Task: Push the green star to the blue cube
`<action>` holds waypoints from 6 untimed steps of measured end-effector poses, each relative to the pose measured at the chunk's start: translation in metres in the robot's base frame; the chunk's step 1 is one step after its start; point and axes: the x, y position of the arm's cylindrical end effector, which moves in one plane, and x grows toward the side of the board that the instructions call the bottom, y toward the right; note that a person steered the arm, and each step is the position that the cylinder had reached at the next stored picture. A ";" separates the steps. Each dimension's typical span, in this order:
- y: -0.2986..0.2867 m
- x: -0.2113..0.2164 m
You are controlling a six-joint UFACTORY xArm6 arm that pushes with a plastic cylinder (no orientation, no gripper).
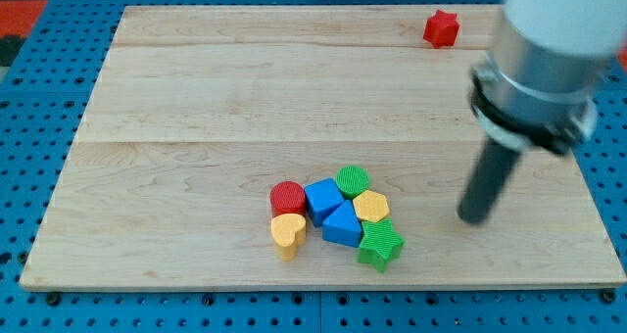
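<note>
Green ridged plastic is what marks the green star point(380, 245), which is sitting at the near right corner of a tight cluster low on the pale wooden board point(196, 98). It is touching the blue triangular block point(342, 226) on its left and the yellow hexagon point(371, 207) just beyond it, while the blue cube point(322, 199) is lying one block further left and slightly farther away, so the star is near its goal but apparently not yet against it.

My tip point(474, 218) is in motion well to the right of the cluster, apart from every block, with bare wood between it and the star. The arm carries no gripper, only this plain dark rod under a pale cylindrical housing, so it is holding nothing. Being on the star's right probably suits a leftward push, though the triangular block and hexagon are sitting in the way and would likely be shoved along too.

The remaining pieces are packing the cluster: a green cylinder point(352, 180) at the far side, a red cylinder point(288, 198) on the left, and a yellow heart point(287, 232) nearest. Both cylinders are showing fine ribbed tops. A red star point(441, 28) is lying alone at the far right, and a blue pegboard point(29, 127) is surrounding the board.
</note>
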 end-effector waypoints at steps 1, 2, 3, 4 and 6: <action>-0.030 0.039; -0.088 0.023; -0.100 0.007; -0.111 -0.015; -0.148 -0.057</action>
